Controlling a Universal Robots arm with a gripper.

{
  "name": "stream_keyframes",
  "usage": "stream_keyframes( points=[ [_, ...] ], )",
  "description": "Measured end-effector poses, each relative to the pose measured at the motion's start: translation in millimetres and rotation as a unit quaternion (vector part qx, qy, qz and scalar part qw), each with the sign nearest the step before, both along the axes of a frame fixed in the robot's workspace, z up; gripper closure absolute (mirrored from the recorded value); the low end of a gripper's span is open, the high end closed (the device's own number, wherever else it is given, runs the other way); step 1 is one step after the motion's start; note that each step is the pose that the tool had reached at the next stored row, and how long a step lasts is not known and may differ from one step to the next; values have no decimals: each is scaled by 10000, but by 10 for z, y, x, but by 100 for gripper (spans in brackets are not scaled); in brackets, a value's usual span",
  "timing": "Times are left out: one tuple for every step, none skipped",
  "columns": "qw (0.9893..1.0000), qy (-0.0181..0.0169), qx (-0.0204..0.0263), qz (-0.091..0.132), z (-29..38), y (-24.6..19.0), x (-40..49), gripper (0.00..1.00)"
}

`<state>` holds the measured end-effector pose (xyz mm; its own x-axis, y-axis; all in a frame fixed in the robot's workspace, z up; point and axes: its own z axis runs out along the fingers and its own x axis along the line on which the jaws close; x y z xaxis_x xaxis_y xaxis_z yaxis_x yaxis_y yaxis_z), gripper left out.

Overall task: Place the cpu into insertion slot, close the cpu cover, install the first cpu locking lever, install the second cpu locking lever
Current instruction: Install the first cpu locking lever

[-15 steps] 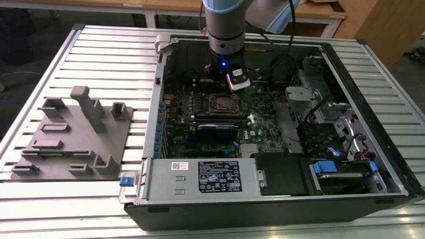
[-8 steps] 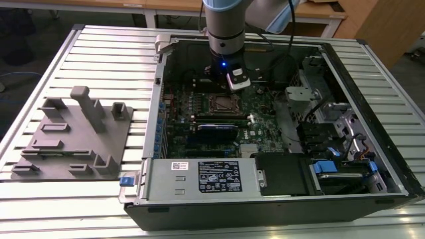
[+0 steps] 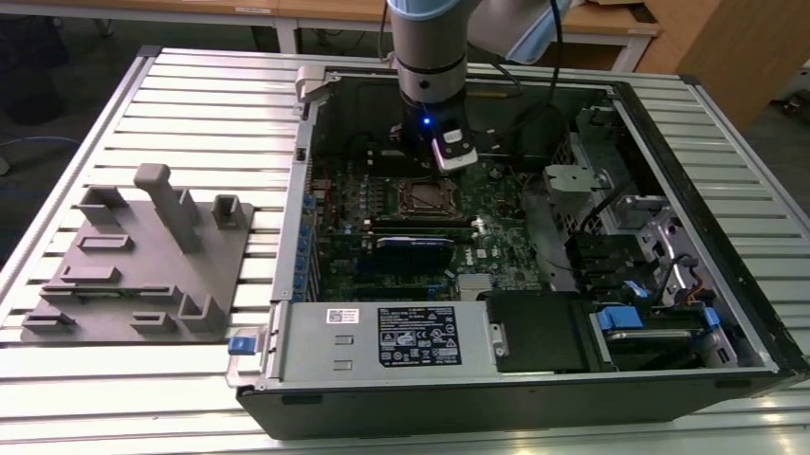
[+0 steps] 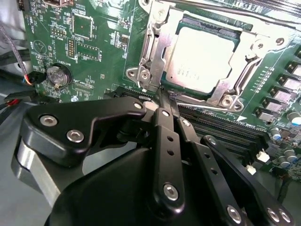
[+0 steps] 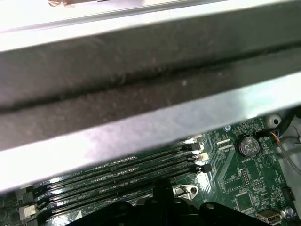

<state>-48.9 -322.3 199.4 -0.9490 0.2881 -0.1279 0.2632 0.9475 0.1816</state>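
Just beside the cpu cover, the hand sits closed, fingertips pressed together.

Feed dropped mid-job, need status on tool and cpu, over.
Tool shut, tips close by the socket's edge. cpu seated, cpu cover down around it. Nothing seen between tool and cover.

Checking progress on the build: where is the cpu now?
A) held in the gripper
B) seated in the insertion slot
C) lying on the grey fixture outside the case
B: in the second wrist view the cpu sits flat inside the insertion slot.
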Motion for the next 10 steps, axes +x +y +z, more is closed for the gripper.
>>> stream_keyframes(
  points=[
    [10000, 0, 2, 0, 13, 0, 0, 90],
    [10000, 0, 4, 0, 28, 0, 0, 90],
    [10000, 0, 6, 0, 42, 0, 0, 90],
    [10000, 0, 9, 0, 57, 0, 0, 90],
    [10000, 0, 11, 0, 71, 0, 0, 90],
    [10000, 0, 12, 0, 83, 0, 0, 90],
    [10000, 0, 15, 0, 88, 0, 0, 90],
    [10000, -2, 21, 0, 88, 0, -2, 90],
    [10000, -8, 43, 1, 88, 0, -9, 90],
    [10000, -19, 80, 1, 88, 0, -18, 90]
  ],
)
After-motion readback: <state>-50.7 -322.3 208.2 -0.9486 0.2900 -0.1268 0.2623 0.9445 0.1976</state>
